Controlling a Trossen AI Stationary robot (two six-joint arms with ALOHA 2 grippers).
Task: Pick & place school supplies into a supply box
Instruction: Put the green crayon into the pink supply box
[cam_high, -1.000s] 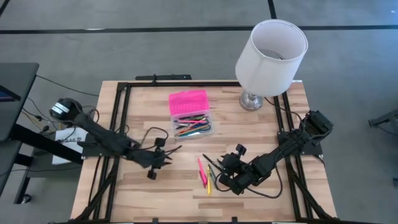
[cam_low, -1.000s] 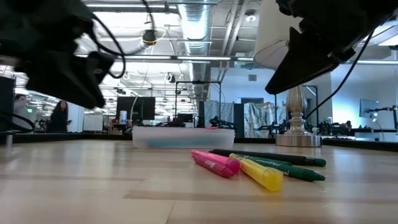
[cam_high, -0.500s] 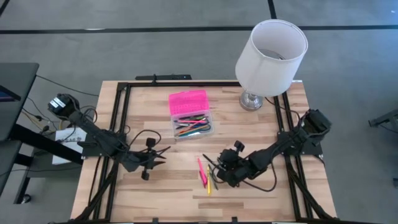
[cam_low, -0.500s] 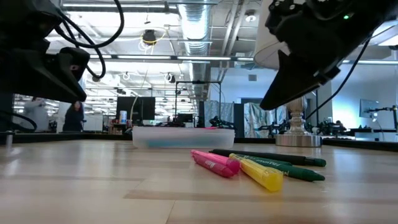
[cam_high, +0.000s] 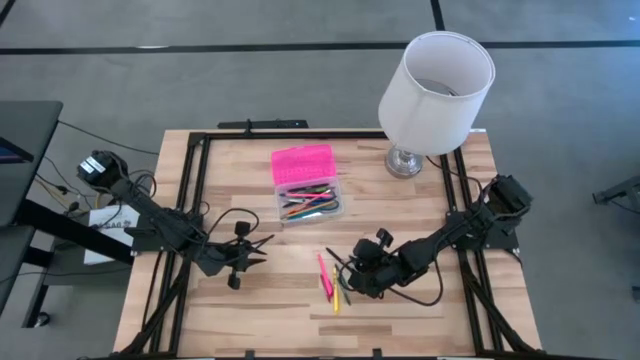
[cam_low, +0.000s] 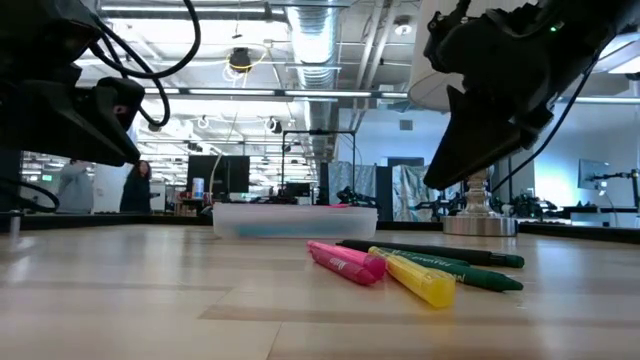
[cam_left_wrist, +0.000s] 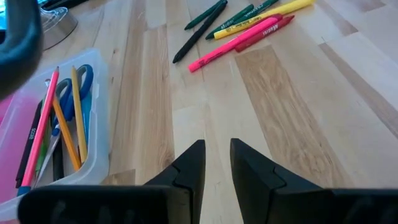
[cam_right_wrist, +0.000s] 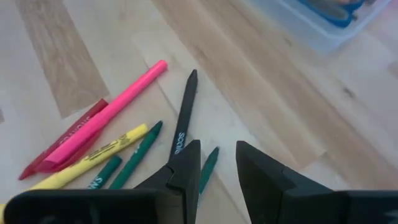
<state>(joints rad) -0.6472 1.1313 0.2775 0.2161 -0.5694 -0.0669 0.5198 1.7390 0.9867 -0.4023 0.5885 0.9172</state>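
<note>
Hovering empty and slightly parted over the crowded black pen (cam_right_wrist: 184, 112), the right pincer (cam_right_wrist: 217, 163) risks catching the neighbouring green markers (cam_right_wrist: 140, 151); left pincer (cam_left_wrist: 216, 163) waits, empty, narrowly parted.

The supply box (cam_high: 306, 184) has a hot-pink textured lid at its 12 o'clock end and a clear base showing orange, blue and green pencils (cam_left_wrist: 61, 124). At 5 o'clock from it lie a pink marker (cam_right_wrist: 109, 112), a yellow marker (cam_right_wrist: 90, 160), three green pens (cam_right_wrist: 140, 155) and a black pen (cam_right_wrist: 185, 118). The table (cam_high: 230, 200) is pale wood grain; the lamp shade (cam_high: 437, 78) is white.
</note>
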